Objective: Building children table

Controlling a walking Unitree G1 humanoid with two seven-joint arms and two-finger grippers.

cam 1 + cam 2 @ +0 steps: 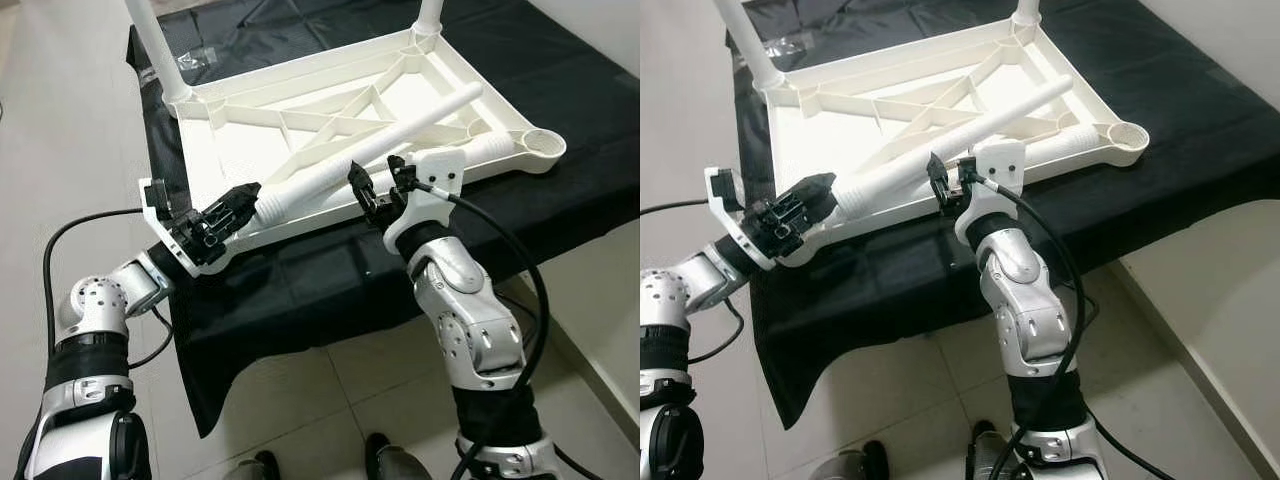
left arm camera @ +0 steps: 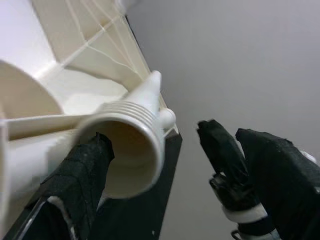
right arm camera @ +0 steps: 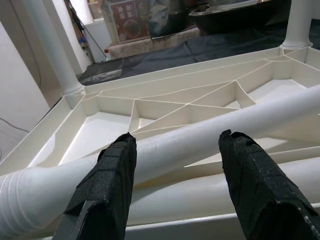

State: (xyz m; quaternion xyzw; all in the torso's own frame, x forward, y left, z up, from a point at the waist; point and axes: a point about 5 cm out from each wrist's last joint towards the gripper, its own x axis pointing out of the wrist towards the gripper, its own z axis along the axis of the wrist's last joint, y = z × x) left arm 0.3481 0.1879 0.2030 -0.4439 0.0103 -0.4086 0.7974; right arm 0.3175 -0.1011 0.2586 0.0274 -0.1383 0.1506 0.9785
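Note:
A white plastic table top [image 1: 240, 150] lies upside down on a black cloth. Two white legs [image 1: 155, 45] stand upright in its far corners. A loose white leg [image 1: 370, 145] lies slantwise across the ribbed underside, its threaded hollow end [image 2: 130, 150] pointing at my left gripper [image 1: 240, 203]. That gripper is open at the near left corner, one finger [image 2: 82, 175] touching the end's rim. My right gripper [image 1: 375, 185] is open at the top's near edge, its fingertips [image 3: 112, 170] framing the leg [image 3: 200, 140] without gripping it. Another threaded leg [image 1: 490, 148] lies beside the near right corner socket [image 1: 545, 143].
The black cloth [image 1: 330, 280] hangs over the table's near edge down to a tiled floor [image 1: 320, 400]. A clear plastic bag [image 1: 195, 58] lies on the cloth at the far left. A pale wall [image 1: 610, 30] rises at the right. Black cables [image 1: 520, 250] loop from both wrists.

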